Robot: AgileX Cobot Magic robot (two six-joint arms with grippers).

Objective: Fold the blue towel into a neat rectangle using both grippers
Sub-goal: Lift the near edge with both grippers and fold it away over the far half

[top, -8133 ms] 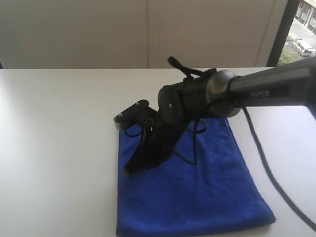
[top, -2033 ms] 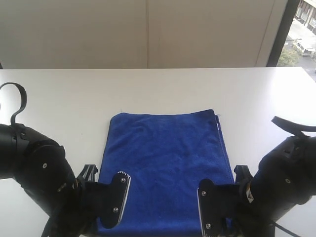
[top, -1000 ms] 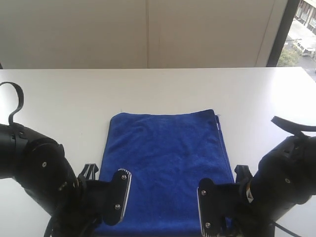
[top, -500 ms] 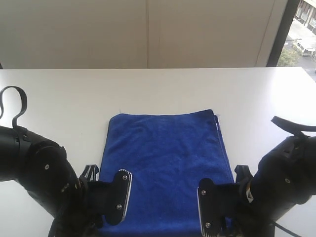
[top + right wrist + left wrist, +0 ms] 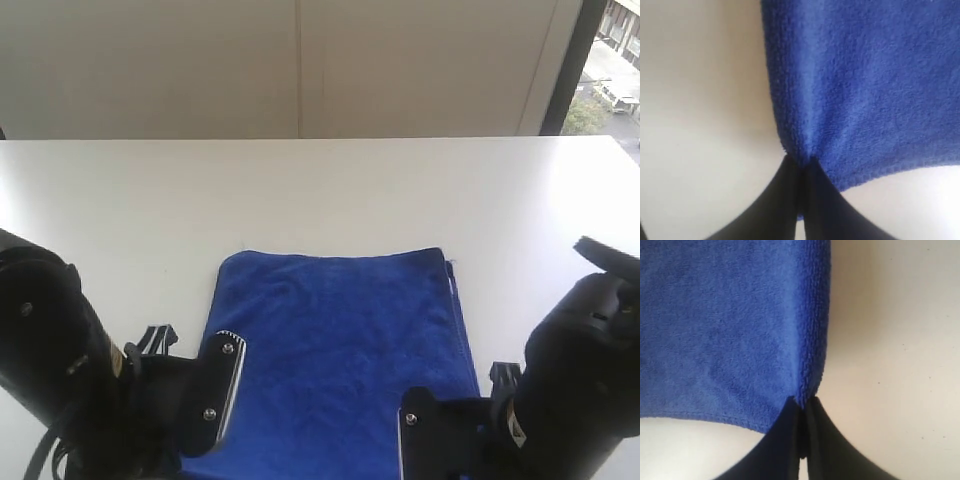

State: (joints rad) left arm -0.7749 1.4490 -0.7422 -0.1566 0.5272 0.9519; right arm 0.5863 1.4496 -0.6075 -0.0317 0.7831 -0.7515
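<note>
1. Left gripper (image 5: 801, 409) has its jaws pressed together on the near left corner of the blue towel (image 5: 730, 325). Only a thin seam shows between the black fingers, with cloth nipped at their tips.
2. Right gripper (image 5: 801, 170) is likewise closed tight, pinching the near right corner. The fabric puckers slightly where it enters the jaws.
3. Between the two grips runs the near hem, with the pale table (image 5: 320, 180) showing just past it in both wrist views. The held ends of the hem are lifted clear of the surface.
4. Farther out, the towel spreads flat, roughly centred on the table. Its far edge is straight and its sides are nearly parallel.
5. The step in hand looks like carrying the near edge over to the far one. To do it well:
   - raise both arms together and level;
   - hold the hem taut between them without stretching it;
   - travel at matched speed;
   - set the near corners squarely on the far corners before letting go.
6. Each grip sits at the very tip of a corner, so a sudden pull could slip the cloth free. A gentle arc seems safest.
</note>
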